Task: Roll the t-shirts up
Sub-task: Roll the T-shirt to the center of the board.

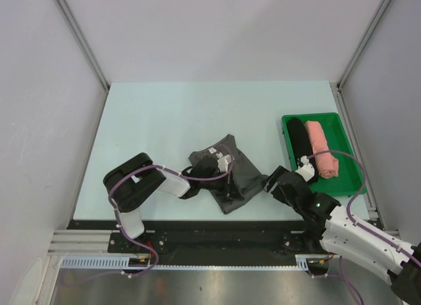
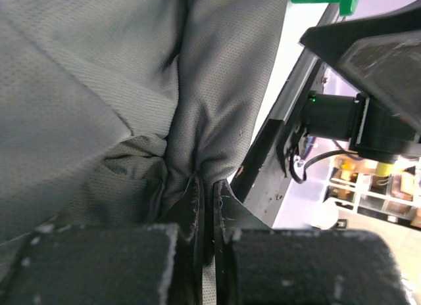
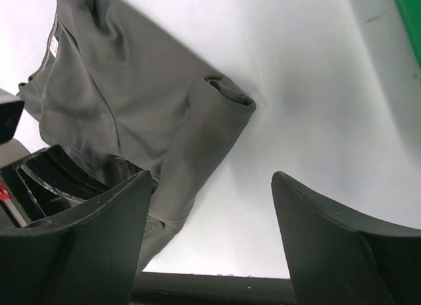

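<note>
A dark charcoal-grey t-shirt [image 1: 238,180] lies crumpled near the table's front edge, its white neck label [image 1: 212,150] facing up. My left gripper [image 1: 222,175] is on the shirt's middle. In the left wrist view that gripper [image 2: 205,181] is shut on a bunched fold of the grey shirt [image 2: 99,88]. My right gripper [image 1: 273,183] hovers open just right of the shirt. In the right wrist view the right gripper [image 3: 210,187] holds nothing, and a sleeve of the shirt [image 3: 197,127] lies beside its left finger [image 3: 99,233]. A black roll [image 1: 299,144] and a salmon-pink roll [image 1: 322,147] lie in the tray.
The green plastic tray [image 1: 343,131] stands at the right side of the table, close behind my right arm. The table's dark front edge [image 3: 217,288] runs just below the shirt. Grey walls enclose the table on the left, back and right.
</note>
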`<state>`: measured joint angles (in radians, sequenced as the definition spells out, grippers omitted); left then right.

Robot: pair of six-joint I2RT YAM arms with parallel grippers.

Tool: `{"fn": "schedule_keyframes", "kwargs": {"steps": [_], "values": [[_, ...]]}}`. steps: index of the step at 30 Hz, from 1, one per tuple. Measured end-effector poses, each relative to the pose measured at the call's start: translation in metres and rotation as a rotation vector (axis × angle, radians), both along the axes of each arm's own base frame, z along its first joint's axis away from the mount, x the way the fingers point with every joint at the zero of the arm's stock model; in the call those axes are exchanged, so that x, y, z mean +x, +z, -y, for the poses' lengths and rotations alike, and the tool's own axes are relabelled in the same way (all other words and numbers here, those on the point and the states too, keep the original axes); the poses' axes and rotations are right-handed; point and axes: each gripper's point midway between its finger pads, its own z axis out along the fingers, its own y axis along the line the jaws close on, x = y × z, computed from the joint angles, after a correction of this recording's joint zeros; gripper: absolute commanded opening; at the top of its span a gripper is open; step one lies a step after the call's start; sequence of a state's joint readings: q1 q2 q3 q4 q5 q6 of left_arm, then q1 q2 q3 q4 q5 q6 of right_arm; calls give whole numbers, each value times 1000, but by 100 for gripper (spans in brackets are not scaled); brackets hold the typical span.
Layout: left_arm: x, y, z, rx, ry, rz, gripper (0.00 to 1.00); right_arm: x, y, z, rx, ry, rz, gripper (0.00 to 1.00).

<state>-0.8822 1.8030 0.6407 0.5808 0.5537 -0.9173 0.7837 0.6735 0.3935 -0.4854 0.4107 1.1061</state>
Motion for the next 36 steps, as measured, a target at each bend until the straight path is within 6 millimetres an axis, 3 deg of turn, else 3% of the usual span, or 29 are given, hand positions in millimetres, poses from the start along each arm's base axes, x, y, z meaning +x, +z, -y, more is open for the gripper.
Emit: {"fn": "schedule_keyframes", "kwargs": {"steps": [6, 24, 36], "values": [[6, 0, -4, 4, 18, -52, 0, -2, -13, -6, 16, 22, 8, 59], [12, -2, -7, 64, 15, -108, 3, 8, -38, -20, -18, 30, -29, 58], [15, -4, -8, 104, -30, -52, 32, 16, -46, -28, -60, 33, -73, 60]]}}
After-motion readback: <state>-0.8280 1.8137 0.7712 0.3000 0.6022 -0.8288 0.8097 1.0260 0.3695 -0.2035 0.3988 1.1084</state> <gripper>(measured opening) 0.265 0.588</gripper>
